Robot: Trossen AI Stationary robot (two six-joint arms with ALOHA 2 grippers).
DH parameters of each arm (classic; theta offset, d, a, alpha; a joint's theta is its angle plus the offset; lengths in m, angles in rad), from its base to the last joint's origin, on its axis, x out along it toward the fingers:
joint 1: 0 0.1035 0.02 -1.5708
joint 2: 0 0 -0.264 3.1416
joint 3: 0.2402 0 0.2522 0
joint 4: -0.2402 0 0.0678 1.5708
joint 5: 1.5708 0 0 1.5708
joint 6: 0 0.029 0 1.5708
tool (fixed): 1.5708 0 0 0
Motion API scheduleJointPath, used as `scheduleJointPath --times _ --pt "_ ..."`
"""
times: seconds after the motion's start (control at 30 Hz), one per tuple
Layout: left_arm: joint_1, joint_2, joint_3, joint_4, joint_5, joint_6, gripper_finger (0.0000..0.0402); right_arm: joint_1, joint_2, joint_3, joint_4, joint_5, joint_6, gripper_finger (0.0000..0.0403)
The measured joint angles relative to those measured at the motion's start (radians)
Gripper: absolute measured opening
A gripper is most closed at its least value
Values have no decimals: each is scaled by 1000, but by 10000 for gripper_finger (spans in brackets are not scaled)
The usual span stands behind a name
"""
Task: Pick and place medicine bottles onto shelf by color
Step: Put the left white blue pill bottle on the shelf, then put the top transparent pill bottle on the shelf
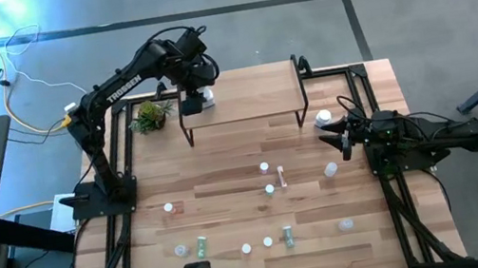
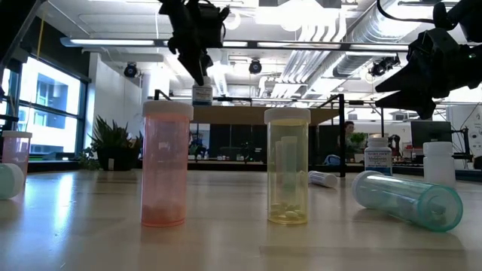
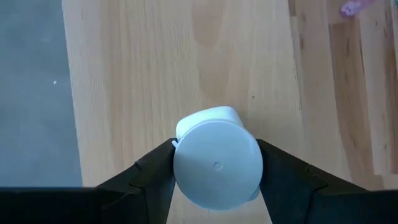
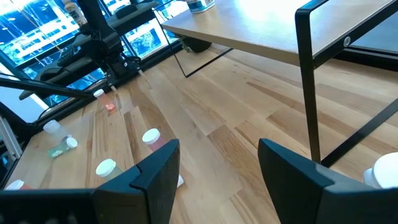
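Left tool (image 3: 216, 186) pinches a white bottle (image 3: 216, 163) over the shelf (image 1: 253, 101), upper centre of the high view near its left end. Released tilted, it could topple off that edge. Right tool (image 4: 217, 168), fingers spread, waits right of centre above the counter (image 1: 225, 170).

A pink vial (image 2: 164, 163) stands beside a yellow vial (image 2: 287, 166) on the table (image 2: 226, 241).

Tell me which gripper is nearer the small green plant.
Left. The left gripper is at the shelf's left end, shut on a white bottle, just right of the plant. The right gripper hovers open past the shelf's right end, far from it.
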Motion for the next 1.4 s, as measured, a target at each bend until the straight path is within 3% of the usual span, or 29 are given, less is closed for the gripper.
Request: scheduleJointPath --times 0.37,0.73,1.4 --pt "-4 1 0 16 -3 -77 194 0 0 0 0 0 0 209" --pt "-5 4 -2 14 -10 -91 236 0 0 0 0 0 0 209" --pt "-5 -69 0 42 -6 -97 238 0 0 0 0 0 0 209"
